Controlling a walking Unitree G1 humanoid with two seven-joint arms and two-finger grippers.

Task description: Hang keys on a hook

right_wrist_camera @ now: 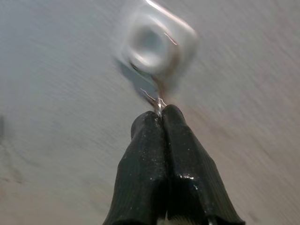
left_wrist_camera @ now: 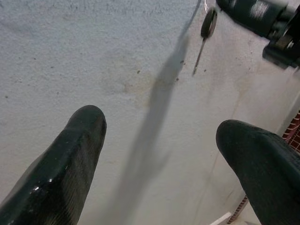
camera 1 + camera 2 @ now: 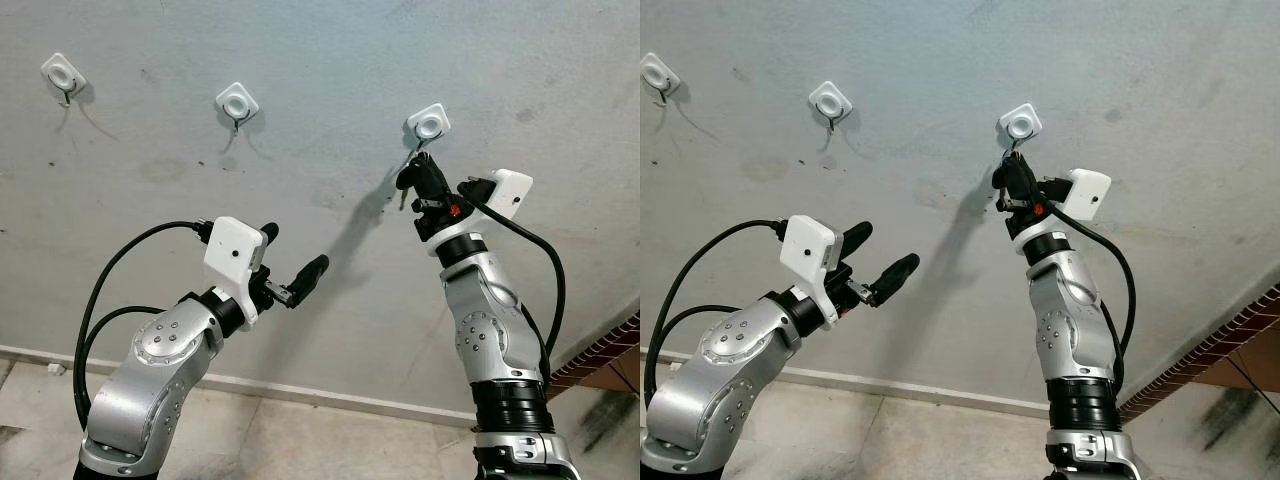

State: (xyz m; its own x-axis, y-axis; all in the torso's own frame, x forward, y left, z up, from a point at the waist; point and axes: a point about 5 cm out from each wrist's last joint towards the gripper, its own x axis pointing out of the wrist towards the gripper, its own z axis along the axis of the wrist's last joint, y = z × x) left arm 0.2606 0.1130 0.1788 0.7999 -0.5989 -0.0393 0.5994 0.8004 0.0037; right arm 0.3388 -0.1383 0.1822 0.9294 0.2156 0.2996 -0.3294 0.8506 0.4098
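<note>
The right gripper (image 1: pixel 161 115) is pinched tight on the thin metal ring of the black-headed key (image 2: pixel 208 24), which dangles just under it. The white square wall hook (image 3: pixel 428 122) is right above its fingertips, almost touching. The ring looks close to on, but I cannot tell; letting go is left. The left gripper (image 3: pixel 292 268) waits off to the side, fingers spread wide. Two more white hooks (image 3: pixel 237 102) are further along that way. Nothing blocks the way.
</note>
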